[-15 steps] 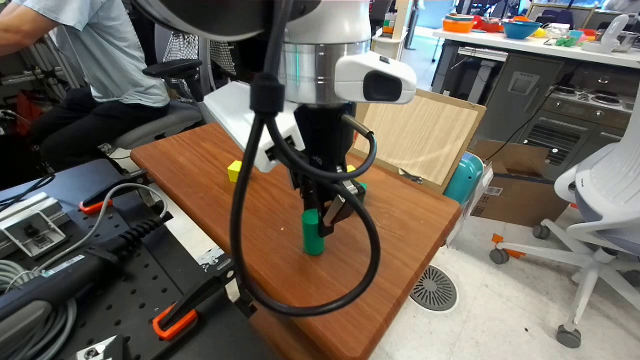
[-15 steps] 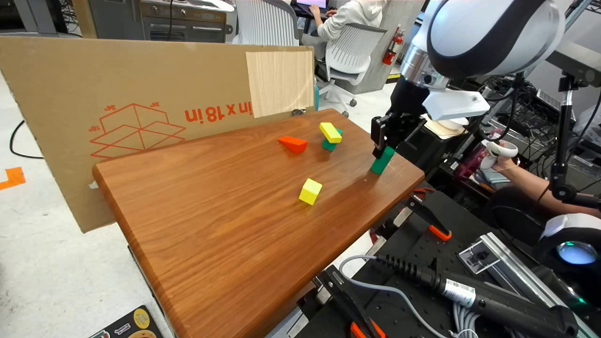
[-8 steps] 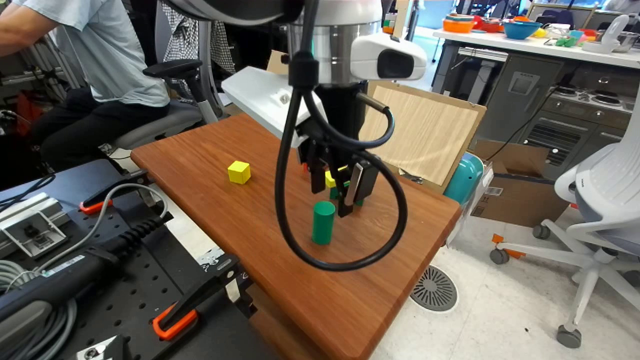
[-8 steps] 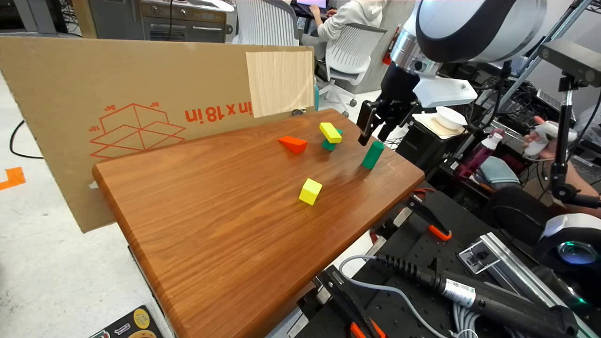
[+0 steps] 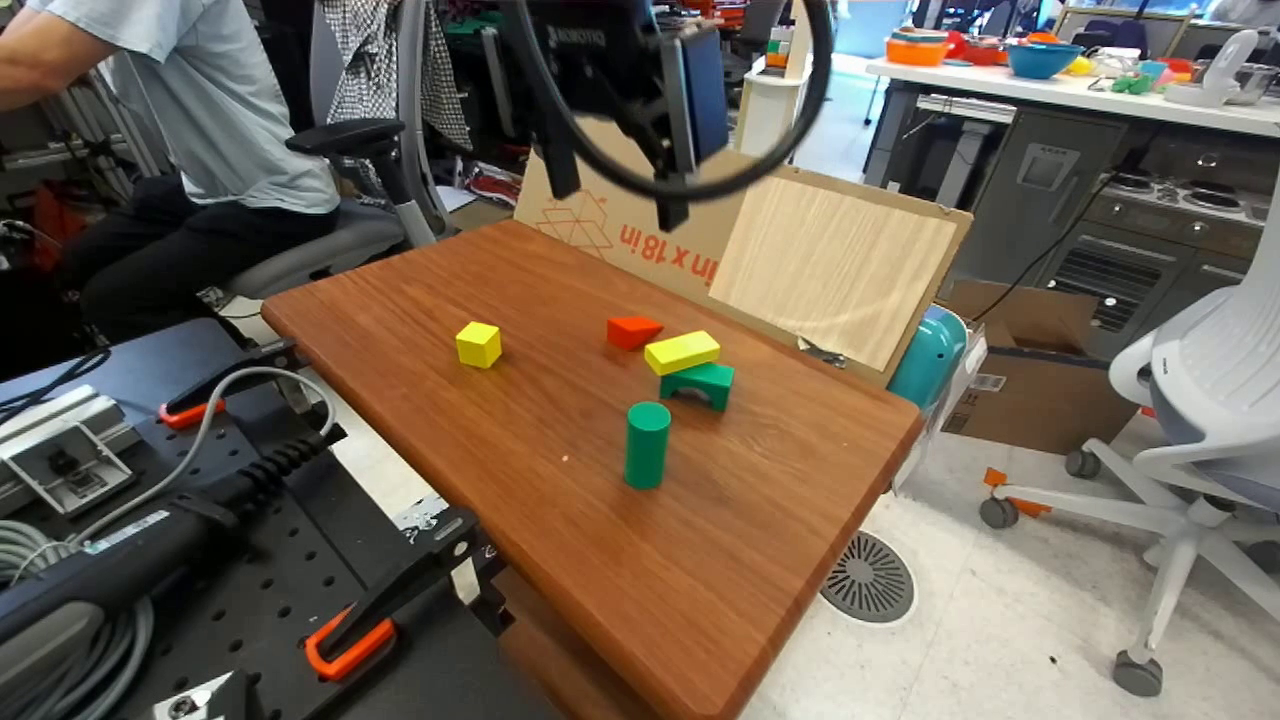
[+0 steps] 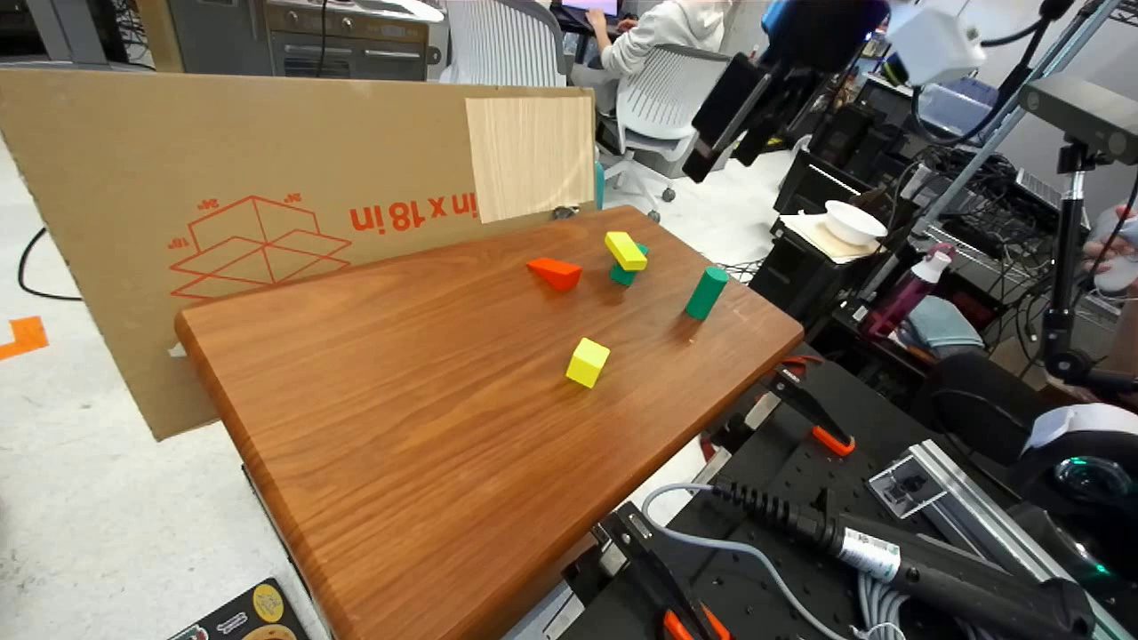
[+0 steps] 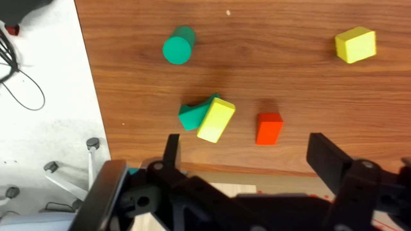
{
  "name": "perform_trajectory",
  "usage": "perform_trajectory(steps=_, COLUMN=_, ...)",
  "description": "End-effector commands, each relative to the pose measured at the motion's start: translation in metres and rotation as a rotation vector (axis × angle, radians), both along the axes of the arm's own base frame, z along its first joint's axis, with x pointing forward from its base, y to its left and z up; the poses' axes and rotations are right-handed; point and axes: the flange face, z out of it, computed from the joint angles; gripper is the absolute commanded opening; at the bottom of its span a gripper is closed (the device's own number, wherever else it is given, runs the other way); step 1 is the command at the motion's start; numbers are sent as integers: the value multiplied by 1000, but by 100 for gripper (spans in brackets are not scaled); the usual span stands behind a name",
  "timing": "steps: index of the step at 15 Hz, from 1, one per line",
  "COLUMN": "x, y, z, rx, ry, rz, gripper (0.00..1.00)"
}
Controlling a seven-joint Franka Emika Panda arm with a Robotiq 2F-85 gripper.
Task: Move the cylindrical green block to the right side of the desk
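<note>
The cylindrical green block (image 5: pixel 647 446) stands upright on the desk (image 5: pixel 760 560), apart from every other block. It shows in both exterior views, near the desk's right-hand end in an exterior view (image 6: pixel 707 293). From above, in the wrist view, the green block (image 7: pixel 178 48) lies at upper left, well away from my fingers. My gripper (image 5: pixel 619 206) hangs high over the desk with its jaws spread wide. In the wrist view nothing sits between the fingertips of the gripper (image 7: pixel 244 138), only the desk far below.
A yellow bar (image 5: pixel 683 352) leans on a green arch block (image 5: pixel 712 385) just behind the cylinder. Near them is a red wedge (image 5: pixel 632 332). A yellow cube (image 5: pixel 479 345) stands farther off. A cardboard panel (image 6: pixel 293 169) borders one long edge of the desk; clamps (image 6: pixel 805 404) grip the opposite edge.
One second ago my fingers were around the green cylinder. They opened, leaving it standing slightly shifted, and the gripper has risen high above the desk. The other blocks have stayed put.
</note>
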Motion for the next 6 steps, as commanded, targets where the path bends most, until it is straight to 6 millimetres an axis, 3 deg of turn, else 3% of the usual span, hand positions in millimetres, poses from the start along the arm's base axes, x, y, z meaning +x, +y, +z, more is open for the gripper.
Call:
perform_trajectory(steps=1, x=-23, y=48, z=45, rx=54, ry=21, rz=80, gripper=100)
perform_trajectory(steps=2, x=-9, y=29, z=25, rx=23, ry=10, rz=48, gripper=100)
perform_trajectory(steps=4, x=-15, y=49, z=42, rx=38, ry=13, rz=73, gripper=100)
perform_trajectory(steps=6, x=-18, y=51, z=45, rx=39, ry=13, rz=75, gripper=100)
